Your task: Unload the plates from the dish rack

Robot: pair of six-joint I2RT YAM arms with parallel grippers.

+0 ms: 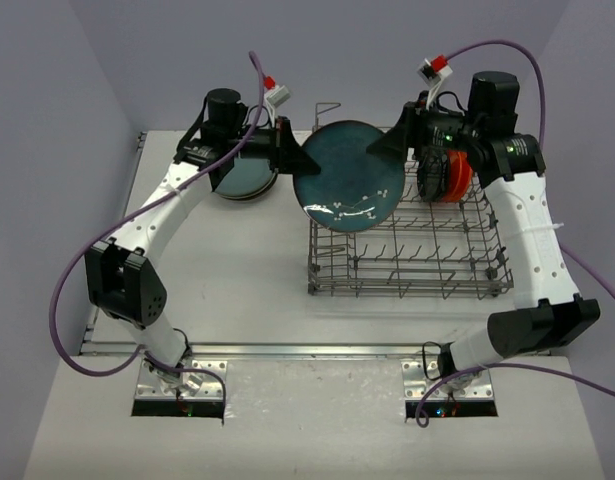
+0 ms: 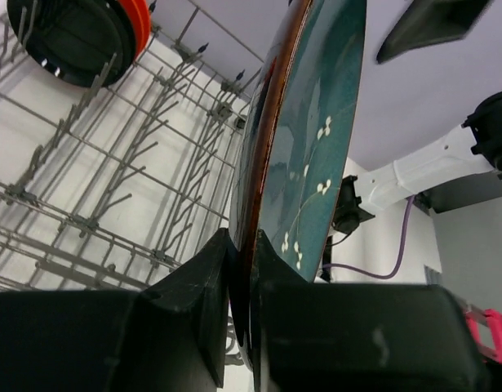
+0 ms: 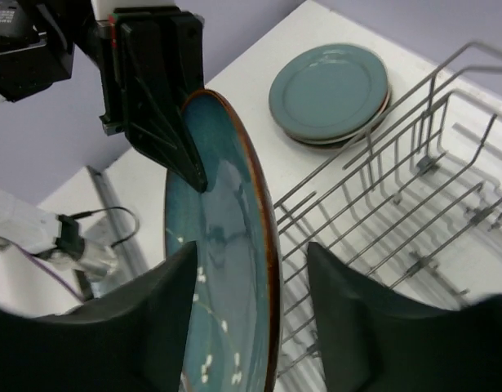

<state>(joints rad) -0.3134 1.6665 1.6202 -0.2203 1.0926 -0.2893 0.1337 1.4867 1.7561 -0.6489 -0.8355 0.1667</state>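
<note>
We judge this a handover. The left jaws are clamped on one rim of the large teal plate (image 1: 347, 175), which hangs on edge between both jaws. The right jaws stand wide apart astride the opposite rim, gripping nothing. The right jaws should back straight off before the left swings. The glaze is glossy and slippery, with a brown rim and white sprigs. The wire dish rack (image 1: 407, 270) lies below the right jaws, and the stacked plates (image 3: 330, 90) sit on the worktop behind the left jaws.

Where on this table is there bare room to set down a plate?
Bare table lies between the left arm, the dish rack and the stacked plates; a thin strip runs before the rack. Around the held teal plate it is crowded.
</note>
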